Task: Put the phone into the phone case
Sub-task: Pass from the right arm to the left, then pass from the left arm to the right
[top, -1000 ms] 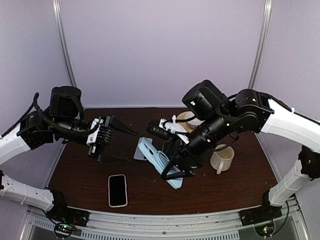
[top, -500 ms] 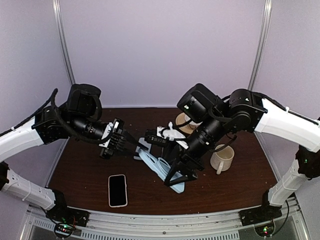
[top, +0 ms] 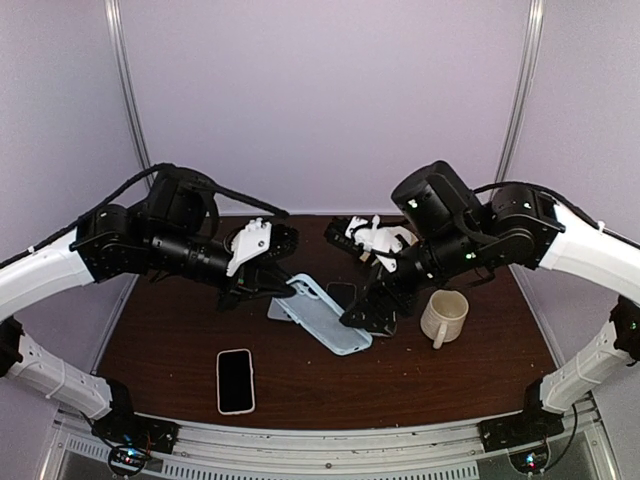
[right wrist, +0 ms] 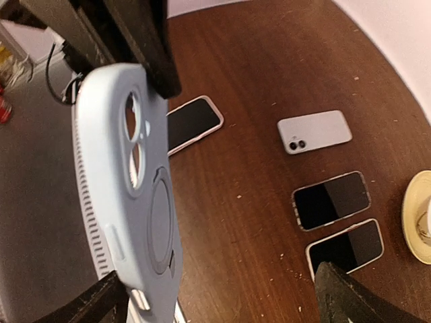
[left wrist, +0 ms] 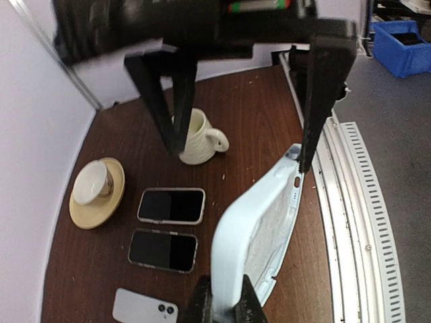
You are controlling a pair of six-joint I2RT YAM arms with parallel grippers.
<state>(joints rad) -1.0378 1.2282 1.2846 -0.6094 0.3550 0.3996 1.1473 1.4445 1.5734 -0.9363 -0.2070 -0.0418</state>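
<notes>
A phone (top: 235, 380) lies flat and face up on the table (top: 160, 350), on the near side of the left gripper (left wrist: 222, 304) and well apart from its fingers. Nothing holds it. That gripper's fingers are clamped on one end of the pale blue case (left wrist: 259, 225), which is held tilted with its hollow empty. The case's far end sits by the fingers of the right gripper (top: 368, 312), which stand wide apart; whether one touches it I cannot tell. So the case is in hand, but the phone has yet to be picked up and pressed in.
</notes>
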